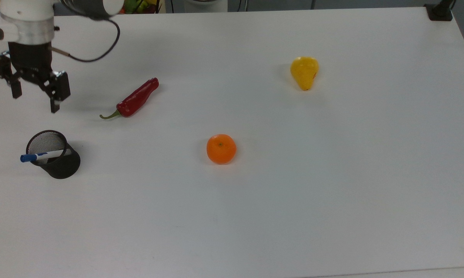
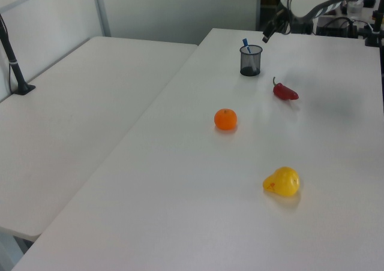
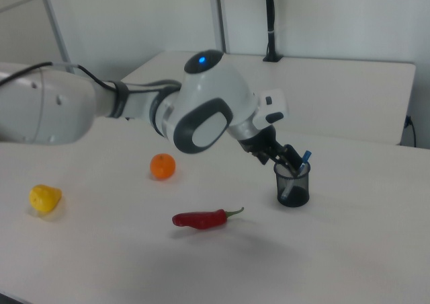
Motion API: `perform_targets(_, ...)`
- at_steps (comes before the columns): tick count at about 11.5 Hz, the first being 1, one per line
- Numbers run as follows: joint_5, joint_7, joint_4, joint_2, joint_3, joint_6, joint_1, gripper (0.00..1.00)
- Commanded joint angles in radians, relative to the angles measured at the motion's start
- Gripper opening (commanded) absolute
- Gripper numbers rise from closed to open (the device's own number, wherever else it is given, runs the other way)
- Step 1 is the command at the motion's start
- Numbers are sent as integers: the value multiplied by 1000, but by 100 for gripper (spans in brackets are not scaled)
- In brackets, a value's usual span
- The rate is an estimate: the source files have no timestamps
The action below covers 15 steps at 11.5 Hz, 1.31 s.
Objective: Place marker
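Note:
The marker (image 1: 42, 156), white with a blue cap, leans inside a black mesh cup (image 1: 62, 165) at the top view's left, cap end poking over the rim. The left view has the marker (image 2: 245, 44) sticking up out of the cup (image 2: 251, 62); in the right view the marker (image 3: 305, 159) rests against the cup (image 3: 293, 188) rim. My gripper (image 1: 34, 99) is open and holds nothing, well apart from the cup toward the top view's top. It hangs by the cup as gripper (image 2: 270, 30) in the left view and gripper (image 3: 290, 157) in the right view.
On the white table (image 1: 293, 193) lie a red pepper (image 1: 133, 100) just right of the gripper in the top view, an orange (image 1: 221, 148) in the middle and a yellow pear (image 1: 304, 72) farther right. A black post base (image 1: 440, 11) sits at the top right corner.

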Motion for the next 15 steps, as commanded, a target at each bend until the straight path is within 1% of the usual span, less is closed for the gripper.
perform_targets(1,6,-59,-14,-150,-29,-286,14,100)
perform_targets(3,6,-51,41,-213,-33,-515,11,100)
perform_targets(4,8,-47,61,-245,-33,-604,11,100)
perform_targets(5,8,-30,72,-265,-33,-649,16,100)
perform_targets(6,6,23,92,-287,-26,-709,19,100)
perform_targets(8,6,143,185,-299,-12,-856,27,100)
perform_targets(9,8,188,214,-313,2,-895,43,100)
perform_targets(10,8,214,227,-322,16,-901,50,100)
perform_targets(12,0,300,236,-333,109,-925,50,100)
perform_targets(13,-6,335,235,-336,143,-939,50,100)
perform_targets(15,-47,377,235,-345,210,-962,50,100)
